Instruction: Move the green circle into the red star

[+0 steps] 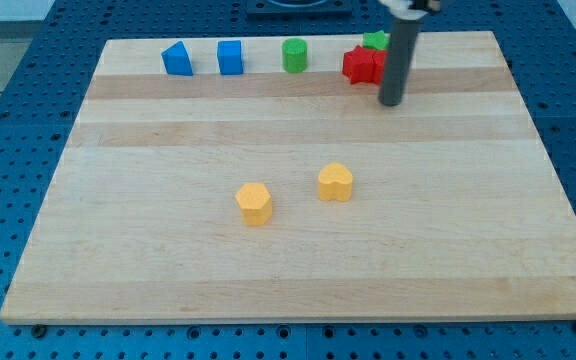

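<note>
Barely begun: my green circle [295,55] sits apart at the red star's [363,66] nine o'clock; my tip [391,101] (rod-only end effector, gripping nothing) stands at its five.

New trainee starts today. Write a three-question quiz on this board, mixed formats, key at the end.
1. True or false: my tip touches the green circle.
2. Multiple choice: which block sits directly at the view's left of the green circle? A) a yellow block B) a blue block C) the red star
3. Fill in: the green star sits just above the ____ star, toward the view's top.

Key
1. False: my tip stands at the view's right of the red star, apart from the green circle.
2. B: the blue block.
3. red
</note>
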Robot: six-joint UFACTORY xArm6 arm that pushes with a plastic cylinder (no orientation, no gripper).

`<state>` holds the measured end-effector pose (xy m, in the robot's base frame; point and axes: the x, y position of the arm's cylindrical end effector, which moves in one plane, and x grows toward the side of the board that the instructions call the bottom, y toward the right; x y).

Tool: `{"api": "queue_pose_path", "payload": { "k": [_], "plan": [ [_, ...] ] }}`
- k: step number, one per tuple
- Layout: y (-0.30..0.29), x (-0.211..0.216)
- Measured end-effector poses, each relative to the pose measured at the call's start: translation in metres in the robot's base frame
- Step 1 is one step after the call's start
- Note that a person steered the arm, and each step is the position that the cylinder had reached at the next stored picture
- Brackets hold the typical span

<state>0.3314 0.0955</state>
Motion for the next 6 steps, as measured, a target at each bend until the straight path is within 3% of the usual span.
{"api": "queue_pose_path", "payload": {
  "k": [2,4,5,6],
  "plan": [
    [-0.141,-0.067],
    [-0.126,-0.09],
    [-0.147,-0.109],
    [-0.119,-0.119]
  ]
}}
